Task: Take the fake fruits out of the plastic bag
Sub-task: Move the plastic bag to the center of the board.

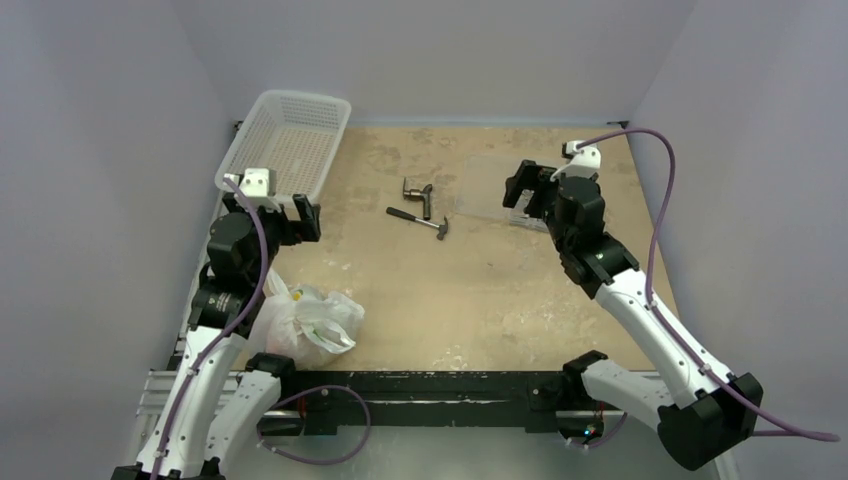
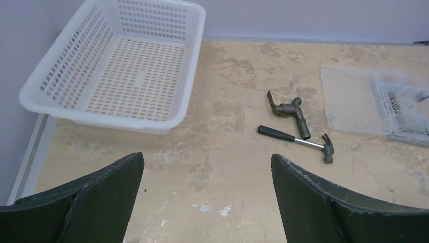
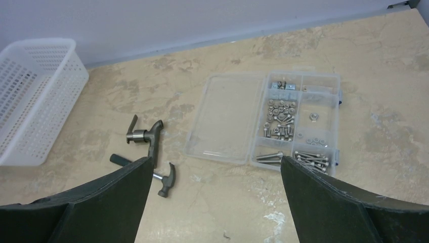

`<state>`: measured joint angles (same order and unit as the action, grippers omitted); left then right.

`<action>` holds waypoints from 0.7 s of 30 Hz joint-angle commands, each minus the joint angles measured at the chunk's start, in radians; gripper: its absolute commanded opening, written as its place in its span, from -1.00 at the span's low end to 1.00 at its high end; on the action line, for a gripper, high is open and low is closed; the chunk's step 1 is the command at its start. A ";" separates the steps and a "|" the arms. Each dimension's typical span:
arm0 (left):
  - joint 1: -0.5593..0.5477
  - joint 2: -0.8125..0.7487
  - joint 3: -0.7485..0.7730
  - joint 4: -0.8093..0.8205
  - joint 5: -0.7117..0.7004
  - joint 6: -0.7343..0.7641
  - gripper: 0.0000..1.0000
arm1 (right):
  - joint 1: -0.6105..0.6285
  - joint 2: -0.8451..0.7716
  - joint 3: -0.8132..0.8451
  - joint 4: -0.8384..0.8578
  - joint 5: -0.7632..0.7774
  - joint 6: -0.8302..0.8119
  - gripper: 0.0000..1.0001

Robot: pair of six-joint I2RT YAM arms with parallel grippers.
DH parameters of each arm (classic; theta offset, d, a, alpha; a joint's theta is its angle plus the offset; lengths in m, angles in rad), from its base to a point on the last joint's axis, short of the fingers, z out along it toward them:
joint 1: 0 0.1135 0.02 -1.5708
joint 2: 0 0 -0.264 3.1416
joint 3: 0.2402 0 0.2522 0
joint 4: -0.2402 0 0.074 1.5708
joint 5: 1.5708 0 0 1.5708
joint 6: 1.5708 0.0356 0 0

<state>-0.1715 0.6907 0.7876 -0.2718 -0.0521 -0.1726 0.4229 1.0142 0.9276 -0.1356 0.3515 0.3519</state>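
Observation:
The plastic bag (image 1: pixel 312 325) lies crumpled at the near left of the table, beside the left arm's base, showing only in the top view. The fake fruits are hidden inside it; only yellow-green patches show on the film. My left gripper (image 1: pixel 308 218) hovers open farther back than the bag, near the basket, and in the left wrist view the left gripper (image 2: pixel 207 164) has bare tabletop between its fingers. My right gripper (image 1: pixel 522 190) stands open over the right half of the table. The right wrist view shows the right gripper (image 3: pixel 216 164) empty above the table.
A white mesh basket (image 1: pixel 285 140) (image 2: pixel 126 66) stands empty at the back left. A small black hammer (image 1: pixel 420 222) (image 2: pixel 298 142) and a metal fitting (image 1: pixel 417 192) lie mid-table. A clear flat box of screws and nuts (image 3: pixel 263 121) (image 2: pixel 374 104) lies open under the right gripper.

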 commanded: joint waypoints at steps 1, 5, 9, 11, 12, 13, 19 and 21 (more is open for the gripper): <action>-0.002 -0.017 0.038 0.011 -0.038 -0.007 0.94 | 0.009 -0.023 0.022 0.046 -0.059 0.043 0.98; -0.009 -0.026 0.040 0.003 -0.053 -0.003 0.94 | 0.015 0.007 0.034 0.054 -0.172 0.068 0.98; -0.011 -0.051 0.037 0.001 -0.077 -0.001 0.93 | 0.080 0.074 0.041 0.095 -0.312 0.096 0.97; -0.011 -0.068 0.031 0.005 -0.089 -0.001 0.93 | 0.144 0.113 0.036 0.128 -0.342 0.111 0.98; -0.011 -0.077 0.026 0.009 -0.100 -0.002 0.93 | 0.180 0.145 0.035 0.166 -0.348 0.118 0.98; -0.012 -0.087 0.022 0.012 -0.111 0.000 0.92 | 0.228 0.173 0.038 0.200 -0.359 0.121 0.98; -0.018 -0.158 -0.006 0.032 -0.196 0.001 0.92 | 0.519 0.396 0.134 0.296 -0.371 0.111 0.98; -0.023 -0.188 -0.021 0.042 -0.217 0.006 0.93 | 0.590 0.467 0.176 0.322 -0.380 0.105 0.98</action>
<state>-0.1822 0.5537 0.7868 -0.2852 -0.1955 -0.1722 0.8894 1.3949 0.9974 0.0631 0.0128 0.4591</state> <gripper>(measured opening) 0.965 0.987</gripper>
